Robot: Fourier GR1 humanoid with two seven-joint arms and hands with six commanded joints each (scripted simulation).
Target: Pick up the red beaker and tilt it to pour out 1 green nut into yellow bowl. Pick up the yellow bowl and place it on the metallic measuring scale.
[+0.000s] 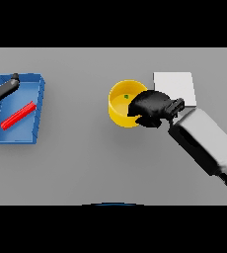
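One green nut [126, 97] lay in your yellow bowl [118, 105] mid-table, your right hand [152, 107] clenched on its right rim, the scale [177, 85] just to the bowl's right and only slightly farther back.

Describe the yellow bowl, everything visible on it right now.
The yellow bowl is round with a thick upright wall, plastic-looking, standing upright on the grey table just left of the pale square scale, not on it. One small green nut lies inside on its floor. The right hand covers its right rim, fingers curled at the wall as if gripping; the contact itself is hidden.
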